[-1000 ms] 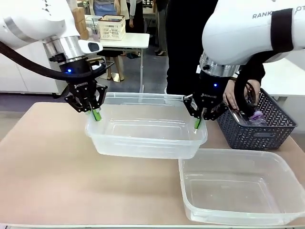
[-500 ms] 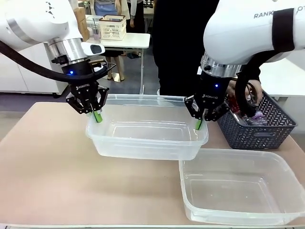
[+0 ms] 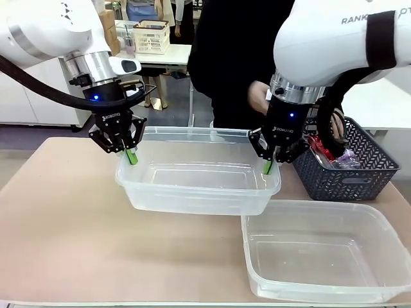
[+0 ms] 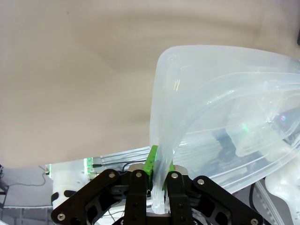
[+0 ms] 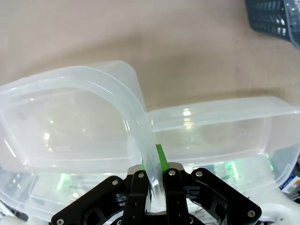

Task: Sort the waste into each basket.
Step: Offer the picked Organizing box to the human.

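A clear plastic tub [image 3: 199,186] hangs between my two arms, seemingly just off the table. My left gripper [image 3: 129,154] is shut on its left rim and my right gripper [image 3: 268,166] is shut on its right rim. The left wrist view shows the rim of the tub [image 4: 225,117] pinched in the left gripper [image 4: 160,165]. In the right wrist view the held tub [image 5: 70,122] has its rim inside the right gripper [image 5: 152,161]. A second clear tub [image 3: 314,206] stands at the front right. A red can [image 3: 321,146] and purple-silver waste [image 3: 347,156] lie in the dark basket.
The dark grey lattice basket [image 3: 347,183] stands at the right, close behind my right arm. A person in black stands at the far side with a hand [image 3: 259,96] raised beside my right wrist. The second tub [image 5: 220,126] and a basket corner [image 5: 276,18] show under my right gripper.
The person's hand has left the dark basket and risen to the left of my right wrist. Both arms and the held tub have barely shifted.
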